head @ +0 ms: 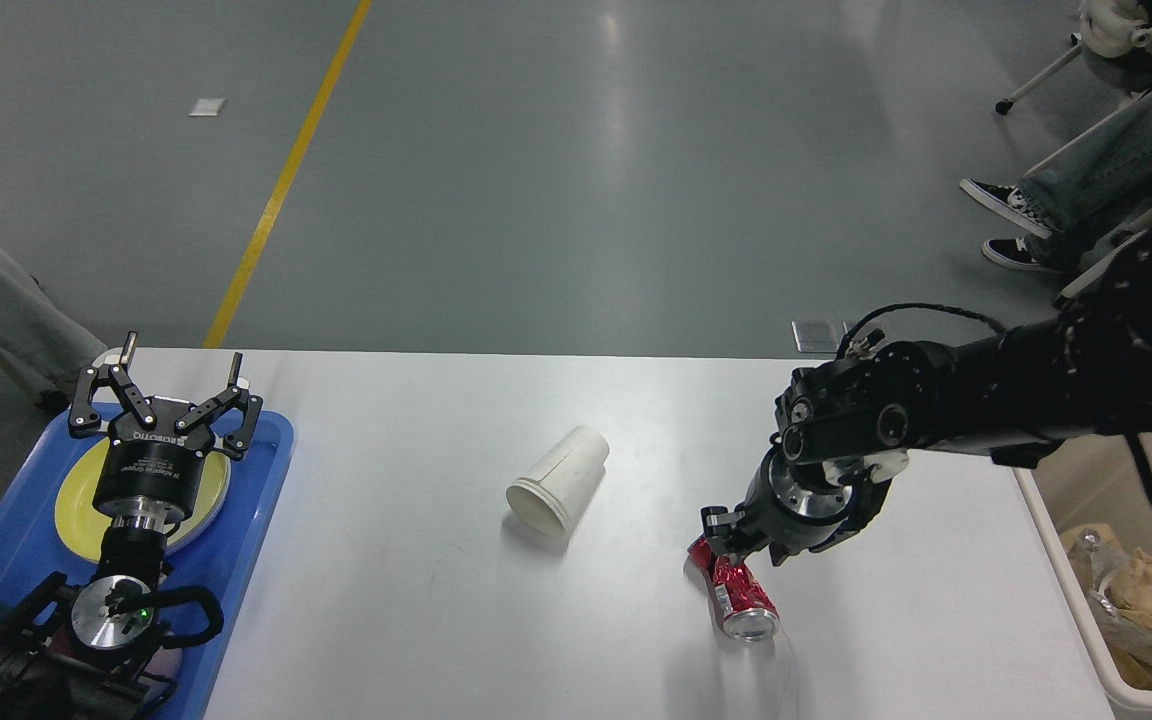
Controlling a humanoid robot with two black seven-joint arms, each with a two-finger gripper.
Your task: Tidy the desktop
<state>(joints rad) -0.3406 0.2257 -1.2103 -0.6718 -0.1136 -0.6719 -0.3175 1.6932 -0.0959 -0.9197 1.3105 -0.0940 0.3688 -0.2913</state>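
Spanning most of the view, the smooth white rectangular tabletop (416, 620) carries:
- White ribbed paper cup (557, 479), on its side near the middle, mouth toward the near edge.
- Dented red aluminium can (739, 595), lying toward the near right; label unreadable.
- Black right gripper (721, 535), just above the can's far end; whether its fingers are clenched I cannot tell.
- Blue plastic tray (261, 480) at the left edge, holding a round yellow plate (76, 505).
- Black left gripper (168, 395), lettered "ROBOTIQ", above the plate, fingers released.
- Beige open bin (1066, 570) beside the right edge, holding crumpled paper.
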